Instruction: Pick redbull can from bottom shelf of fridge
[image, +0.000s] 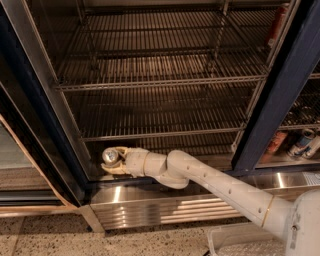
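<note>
Down in the low left corner of the fridge (280, 100), at the front of the bottom shelf (210, 150), the can (110, 156) stands up straight with its shiny top showing. The gripper (114, 160) is closed around its sides and comes in low, I think because the shelf above (165, 133) leaves little room. Other racks (165, 82) in this open part hold nothing I can see except a red can at the upper right, but past the dark post (260, 135) a red-orange can (273, 143) and a blue and silver can (302, 141) sit next door.
</note>
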